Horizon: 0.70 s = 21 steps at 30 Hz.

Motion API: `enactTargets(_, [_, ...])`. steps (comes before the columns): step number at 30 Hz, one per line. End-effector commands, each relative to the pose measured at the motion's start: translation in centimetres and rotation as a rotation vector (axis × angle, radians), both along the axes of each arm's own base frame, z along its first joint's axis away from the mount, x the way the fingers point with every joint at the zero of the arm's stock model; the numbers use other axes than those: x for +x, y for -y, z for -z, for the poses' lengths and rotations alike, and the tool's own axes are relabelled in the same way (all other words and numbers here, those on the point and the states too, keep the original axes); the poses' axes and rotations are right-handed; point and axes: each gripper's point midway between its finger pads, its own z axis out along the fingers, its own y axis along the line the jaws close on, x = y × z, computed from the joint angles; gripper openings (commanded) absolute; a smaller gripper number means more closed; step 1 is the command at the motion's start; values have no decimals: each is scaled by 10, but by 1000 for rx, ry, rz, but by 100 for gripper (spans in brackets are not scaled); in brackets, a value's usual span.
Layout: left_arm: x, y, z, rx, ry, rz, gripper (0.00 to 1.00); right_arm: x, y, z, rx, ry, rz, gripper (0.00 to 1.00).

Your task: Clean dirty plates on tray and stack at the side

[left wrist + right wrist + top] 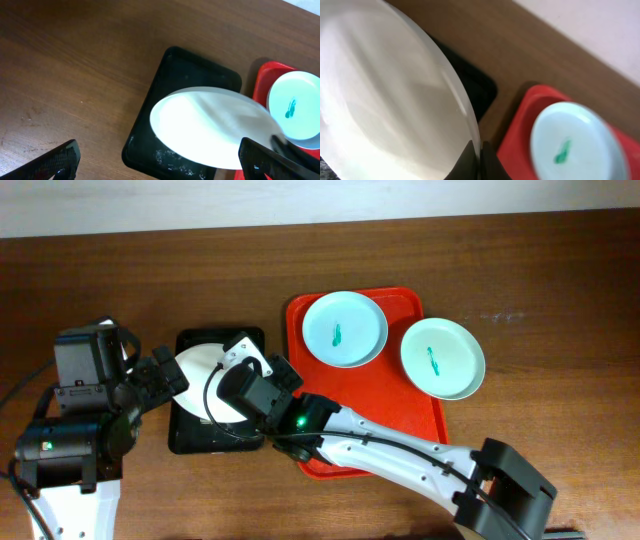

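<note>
My right gripper is shut on the rim of the white plate, holding it tilted over the black tray. In the right wrist view its fingers pinch the plate's edge. My left gripper stands open at the plate's left side; in the left wrist view the white plate lies beyond the wide-apart fingertips. The pale blue plate sits on the red-orange tray, a teal smear at its centre. The mint green plate, also smeared, overhangs the tray's right rim.
The black tray lies just left of the red-orange tray on the brown wooden table. The white plate hides most of what lies in the black tray. My right arm reaches across the front of the red-orange tray.
</note>
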Motion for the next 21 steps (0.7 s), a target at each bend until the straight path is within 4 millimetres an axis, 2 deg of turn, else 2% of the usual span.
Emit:
enactTargets(1, [-1, -4, -6, 13, 15, -13, 99, 2, 12, -58, 13, 146, 48, 4])
enactTargets(4, [-1, -4, -6, 13, 15, -13, 99, 3, 24, -79, 13, 208, 100, 4])
enactTargets(7, [-1, -4, -6, 13, 14, -13, 100, -1, 21, -93, 2, 243, 66, 4])
enactTargets(11, [-1, -4, -6, 13, 14, -13, 99, -6, 15, -96, -12, 262, 43, 4])
enactTargets(21, [-1, -4, -6, 13, 14, -13, 99, -7, 19, -110, -23, 327, 96, 4])
